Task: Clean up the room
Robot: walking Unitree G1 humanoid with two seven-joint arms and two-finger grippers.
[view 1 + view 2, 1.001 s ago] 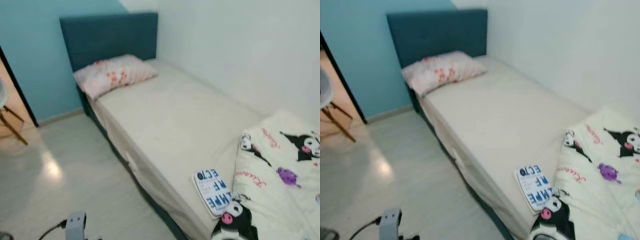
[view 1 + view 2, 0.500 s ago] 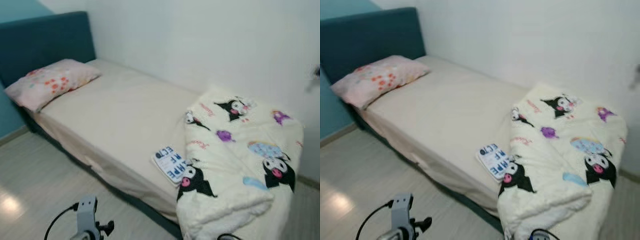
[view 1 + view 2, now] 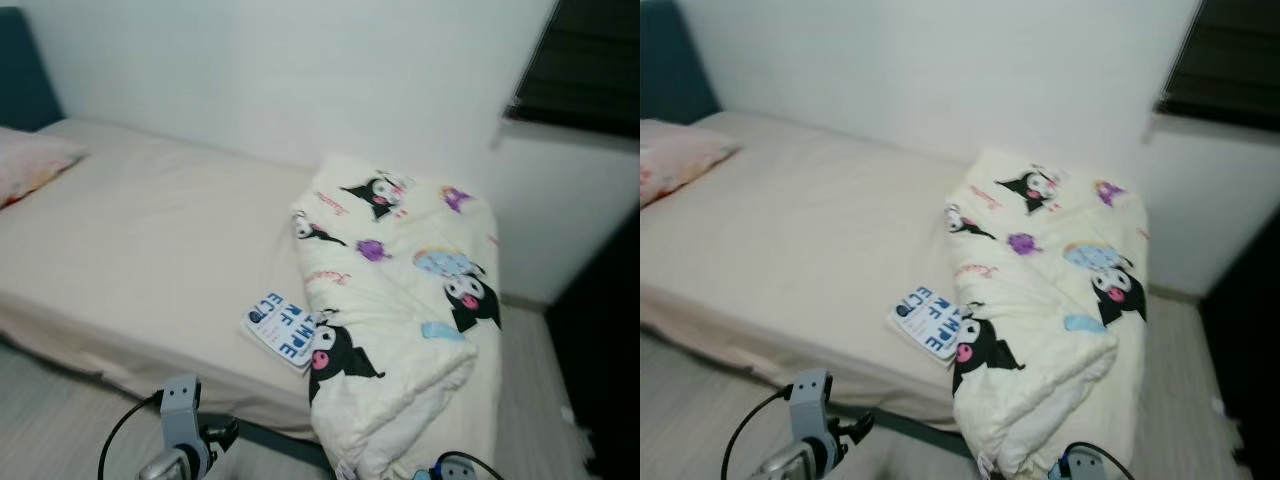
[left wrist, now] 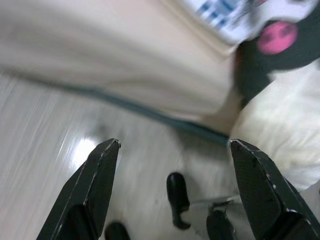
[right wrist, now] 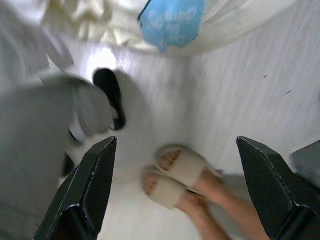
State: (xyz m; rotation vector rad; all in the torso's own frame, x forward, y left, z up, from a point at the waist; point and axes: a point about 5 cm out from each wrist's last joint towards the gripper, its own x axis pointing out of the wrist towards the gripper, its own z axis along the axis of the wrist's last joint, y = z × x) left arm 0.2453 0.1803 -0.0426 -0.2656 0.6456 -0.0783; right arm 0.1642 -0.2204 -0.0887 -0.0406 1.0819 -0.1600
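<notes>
In front of me is a single bed [image 3: 130, 250] with a plain cream sheet, set lengthwise against a white wall [image 3: 300, 70]; the sheet lies fairly smooth, with soft creases along the near edge where it hangs over a dark teal base. On the right end of the bed sits a bulky cream comforter [image 3: 400, 300] printed with black-and-white cartoon characters and small purple and blue figures; it is bunched and folded over itself, and its lower end spills over the near edge of the bed toward the floor. Touching its left edge, near the mattress's front edge, a white booklet [image 3: 282, 327] with blue lettering lies flat, one corner tucked just under the comforter. At the far left end I see the corner of a pink floral pillow [image 3: 675, 160] and, behind it, a sliver of dark teal headboard [image 3: 680, 70]. A dark window blind [image 3: 585, 60] fills the upper right, and the floor [image 3: 60, 420] is pale wood-grain. My left gripper [image 4: 175, 187] hangs low over the floor beside the bed base, its two black fingers spread wide with nothing between them. My right gripper [image 5: 177, 192] is likewise spread wide and holds nothing; below it I see a person's feet in beige slippers [image 5: 175, 177] on the floor, near the hanging comforter edge with a blue patch [image 5: 170, 20] on it.
</notes>
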